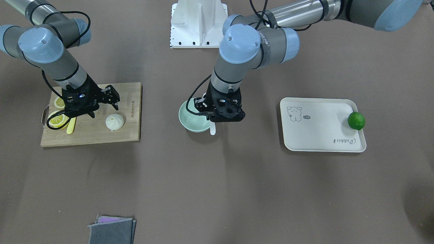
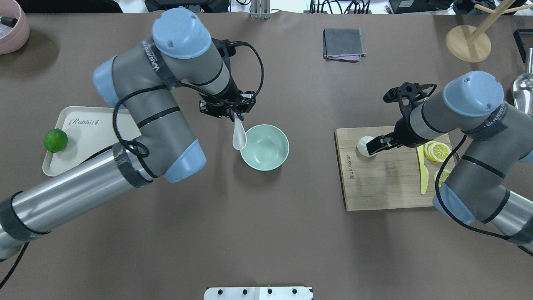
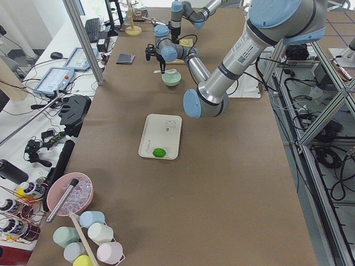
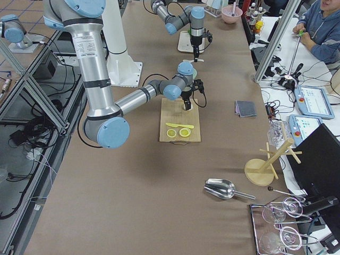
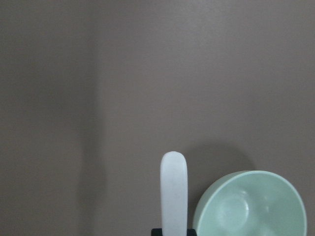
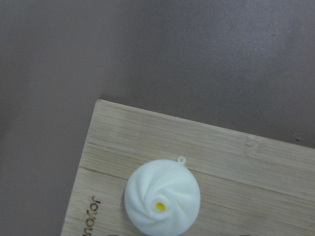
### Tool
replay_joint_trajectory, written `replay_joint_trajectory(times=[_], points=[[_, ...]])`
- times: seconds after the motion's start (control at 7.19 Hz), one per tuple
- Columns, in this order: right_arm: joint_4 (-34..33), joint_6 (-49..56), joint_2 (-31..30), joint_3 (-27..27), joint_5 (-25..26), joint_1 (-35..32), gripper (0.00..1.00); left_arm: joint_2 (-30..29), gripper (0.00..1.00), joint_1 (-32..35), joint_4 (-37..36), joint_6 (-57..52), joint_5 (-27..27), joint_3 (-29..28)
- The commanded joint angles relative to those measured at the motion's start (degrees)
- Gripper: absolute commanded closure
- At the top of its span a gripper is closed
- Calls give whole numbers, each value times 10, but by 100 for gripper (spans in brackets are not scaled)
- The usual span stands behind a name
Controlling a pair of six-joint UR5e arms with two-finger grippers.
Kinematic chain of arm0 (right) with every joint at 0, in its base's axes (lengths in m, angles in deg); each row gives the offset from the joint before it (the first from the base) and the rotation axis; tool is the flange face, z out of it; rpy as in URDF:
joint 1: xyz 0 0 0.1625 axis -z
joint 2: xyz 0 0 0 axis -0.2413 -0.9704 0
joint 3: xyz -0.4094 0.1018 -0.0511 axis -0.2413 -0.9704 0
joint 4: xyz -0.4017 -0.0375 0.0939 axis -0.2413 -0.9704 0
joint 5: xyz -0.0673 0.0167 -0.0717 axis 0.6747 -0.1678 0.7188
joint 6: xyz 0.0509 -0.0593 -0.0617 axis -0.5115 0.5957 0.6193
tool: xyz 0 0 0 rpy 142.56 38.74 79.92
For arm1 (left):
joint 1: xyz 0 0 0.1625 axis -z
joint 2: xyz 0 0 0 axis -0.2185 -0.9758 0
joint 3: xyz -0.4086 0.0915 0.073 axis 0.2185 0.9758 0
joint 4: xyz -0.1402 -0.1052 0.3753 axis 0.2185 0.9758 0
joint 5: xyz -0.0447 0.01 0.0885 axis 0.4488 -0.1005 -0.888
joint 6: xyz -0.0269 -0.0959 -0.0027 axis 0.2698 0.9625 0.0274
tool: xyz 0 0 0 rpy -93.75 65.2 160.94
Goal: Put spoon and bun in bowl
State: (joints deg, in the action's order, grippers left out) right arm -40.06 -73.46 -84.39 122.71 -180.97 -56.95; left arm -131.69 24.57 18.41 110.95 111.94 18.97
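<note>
Matte table [image 2: 266, 233]: glossy spoon [image 2: 239, 136] tight in left end effector [image 2: 234, 115]; right end effector [image 1: 105, 112] agape

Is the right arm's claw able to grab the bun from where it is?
Probably yes. The right claw hangs open just over the bun, which sits uncovered on the wooden board. The lemon slices lie off to one side, not in the way.

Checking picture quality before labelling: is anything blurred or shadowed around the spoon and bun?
Left wrist view: spoon clear, with a soft dark shadow band down the table to its left. Right wrist view: bun crisp, pleats clear. Overhead view: only faint, soft arm shadows.
</note>
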Motion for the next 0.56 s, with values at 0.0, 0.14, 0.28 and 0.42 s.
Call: replay_joint_trajectory(times=[0.0,0.14,0.28,0.42], points=[[2,0,4,-14,6,4,25,-16,100,-18,24,8,-25,-35],[2,0,5,-14,6,5,40,-14,100,-24,52,18,-38,-49],[2,0,8,-16,6,8,56,-12,100,-34,59,20,-50,-52],[2,0,8,-16,6,9,71,-12,100,-40,61,20,-53,-52]])
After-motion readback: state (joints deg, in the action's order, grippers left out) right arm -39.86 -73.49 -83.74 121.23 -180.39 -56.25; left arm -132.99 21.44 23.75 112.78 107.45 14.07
